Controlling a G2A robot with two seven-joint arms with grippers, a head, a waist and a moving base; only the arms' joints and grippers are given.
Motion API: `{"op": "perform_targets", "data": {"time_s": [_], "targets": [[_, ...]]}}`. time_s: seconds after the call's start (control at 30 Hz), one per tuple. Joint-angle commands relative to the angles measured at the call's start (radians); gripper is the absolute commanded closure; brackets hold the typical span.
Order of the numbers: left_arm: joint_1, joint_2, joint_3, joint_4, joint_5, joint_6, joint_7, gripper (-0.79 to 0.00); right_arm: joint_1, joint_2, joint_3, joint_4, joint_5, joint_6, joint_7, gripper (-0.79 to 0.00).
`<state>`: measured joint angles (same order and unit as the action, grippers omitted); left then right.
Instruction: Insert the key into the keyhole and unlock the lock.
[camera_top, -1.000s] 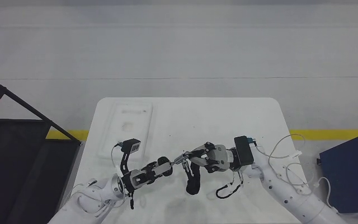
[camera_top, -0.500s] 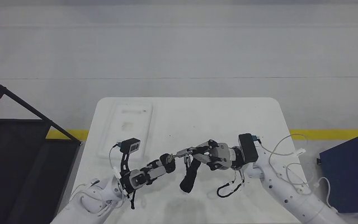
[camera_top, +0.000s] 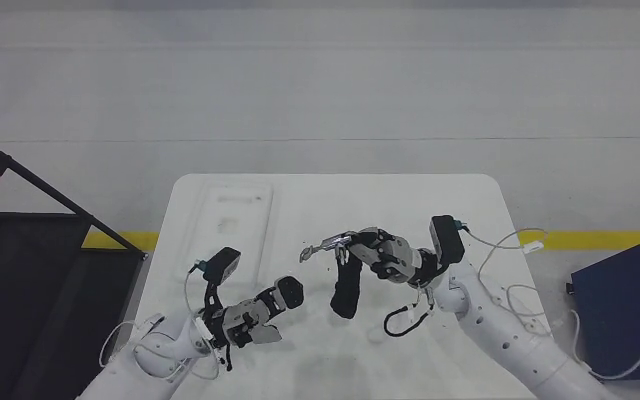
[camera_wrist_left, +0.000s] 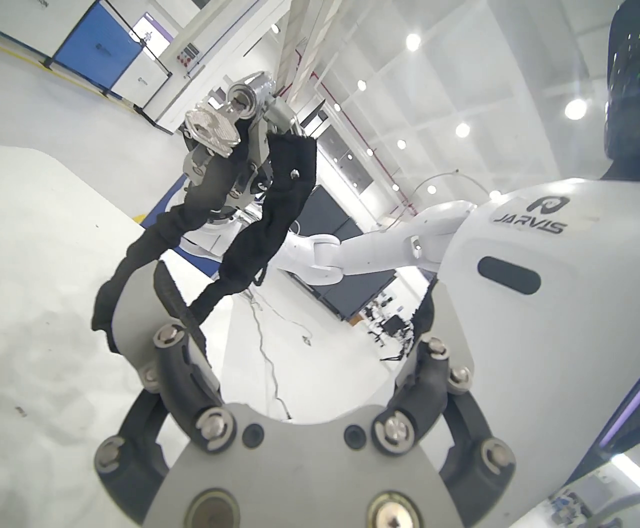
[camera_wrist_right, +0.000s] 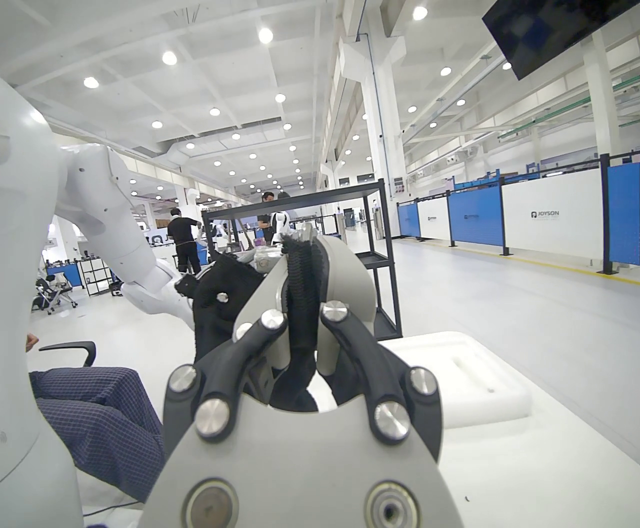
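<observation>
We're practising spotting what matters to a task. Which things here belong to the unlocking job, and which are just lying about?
Belong to the job:
key, sitting in the keyhole
lock, held by the right gripper
left gripper, open, apart from the key

Just lying about:
white foam tray
table it rests on

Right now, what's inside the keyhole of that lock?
The key is in the keyhole of the lock; its flat silver head sticks out. The blade is hidden inside the cylinder, so its depth cannot be seen.
</observation>
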<state>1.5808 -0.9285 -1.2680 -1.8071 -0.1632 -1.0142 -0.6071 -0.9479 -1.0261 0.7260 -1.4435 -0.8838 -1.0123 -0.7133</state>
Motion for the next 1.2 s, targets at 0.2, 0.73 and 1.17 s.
{"op": "perform_targets", "data": {"time_s": [0.2, 0.73, 1.17], "targets": [[-0.03, -0.03, -0.023, -0.022, 0.376, 0.002, 0.19, -0.785, 0.036, -0.04, -0.022, 0.038, 0.07, 0.0, 0.063, 0.0], [-0.165, -0.07, 0.141, 0.051, 0.596, 0.002, 0.399, -0.785, 0.047, -0.078, -0.03, 0.04, 0.073, 0.0, 0.118, 0.0], [-0.194, -0.071, 0.19, 0.037, 0.695, 0.002, 0.453, 0.0, 0.037, -0.085, -0.037, 0.055, 0.069, 0.0, 0.093, 0.0]]}}
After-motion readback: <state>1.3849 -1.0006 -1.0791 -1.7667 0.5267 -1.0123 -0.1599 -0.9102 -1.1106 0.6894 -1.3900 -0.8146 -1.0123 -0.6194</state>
